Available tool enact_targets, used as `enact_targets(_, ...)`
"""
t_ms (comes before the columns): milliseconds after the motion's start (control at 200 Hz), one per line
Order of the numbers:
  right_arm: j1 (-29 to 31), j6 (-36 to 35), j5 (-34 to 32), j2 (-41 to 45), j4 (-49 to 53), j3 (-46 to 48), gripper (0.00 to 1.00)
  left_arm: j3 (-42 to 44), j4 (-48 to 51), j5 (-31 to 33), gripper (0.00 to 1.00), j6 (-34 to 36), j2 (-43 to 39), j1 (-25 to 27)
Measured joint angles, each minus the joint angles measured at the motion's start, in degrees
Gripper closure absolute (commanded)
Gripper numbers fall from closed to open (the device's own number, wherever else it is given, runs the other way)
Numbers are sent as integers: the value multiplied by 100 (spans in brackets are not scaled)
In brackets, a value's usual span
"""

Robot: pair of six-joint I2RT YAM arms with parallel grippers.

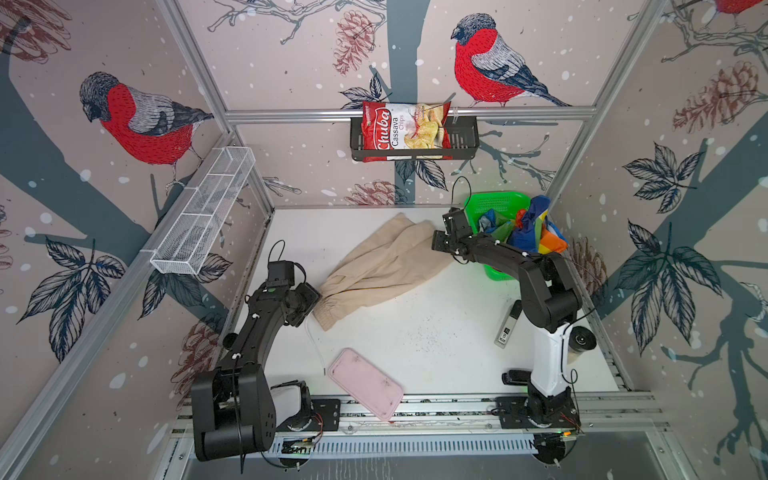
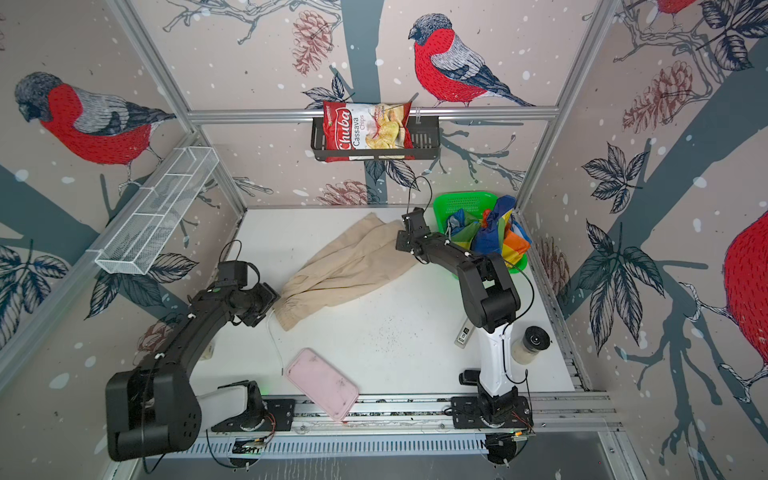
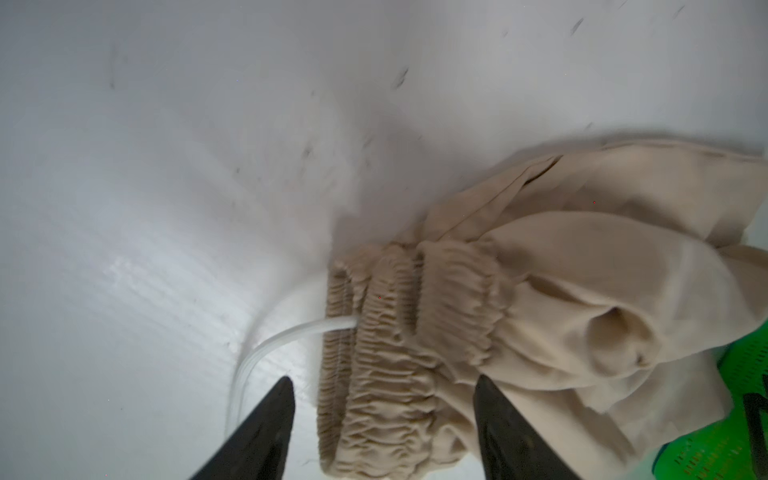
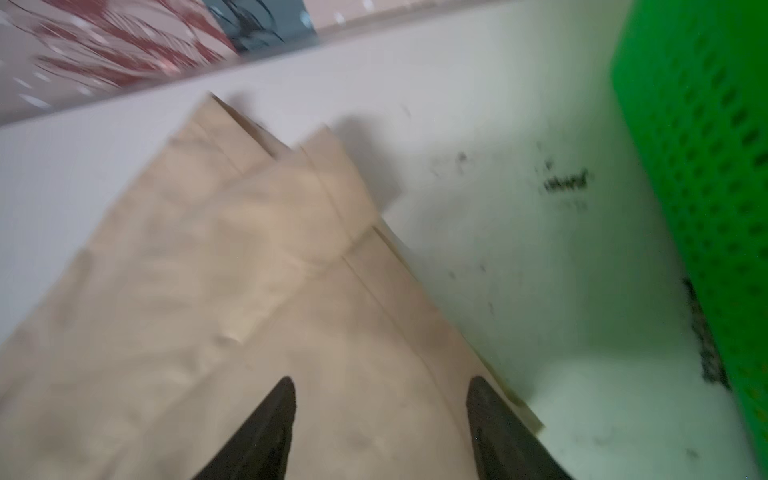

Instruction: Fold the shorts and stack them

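Two pairs of shorts: one beige pair (image 1: 382, 266) lies on the tabletop (image 1: 436, 345), one striped pair (image 1: 536, 228) is bunched in the single green basket (image 1: 494, 203) at the far right. Two claws, both with jaws apart and gripping nothing. The left claw (image 3: 382, 382) is at the beige pair's gathered end, the right claw (image 4: 380, 380) over its opposite end, beside the green basket.

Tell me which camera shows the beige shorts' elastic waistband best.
The left wrist view: the gathered waistband shows close up, white drawstring included. Both top views show it small, at the near-left end of the beige shorts. The right wrist view shows only their blurred leg hems.
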State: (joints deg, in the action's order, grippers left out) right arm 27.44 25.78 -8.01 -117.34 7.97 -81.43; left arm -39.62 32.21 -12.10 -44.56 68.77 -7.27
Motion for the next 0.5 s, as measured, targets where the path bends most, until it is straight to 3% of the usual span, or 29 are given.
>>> enact_targets(95,120,17,-63,-28,-20,131,33,439,-109,-223,31,-2,-177,-2)
enact_targets(150,186,57,-94,-87,-138,151,39,640,-219,-323,33,-7,-269,-2)
enact_targets(185,212,103,-94,-127,-186,192,48,734,-302,-380,36,-13,-315,-2)
enact_targets(265,214,138,-122,-160,-190,356,80,887,-503,-463,45,-48,-389,-2)
enact_targets(330,214,177,-164,-155,-247,520,94,966,-715,-503,56,-70,-409,-2)
enact_targets(380,216,313,-190,-136,-393,708,100,997,-892,-575,63,-66,-387,-2)
enact_targets(500,247,439,-219,87,-870,1228,100,901,-1231,-546,83,-107,-122,-2)
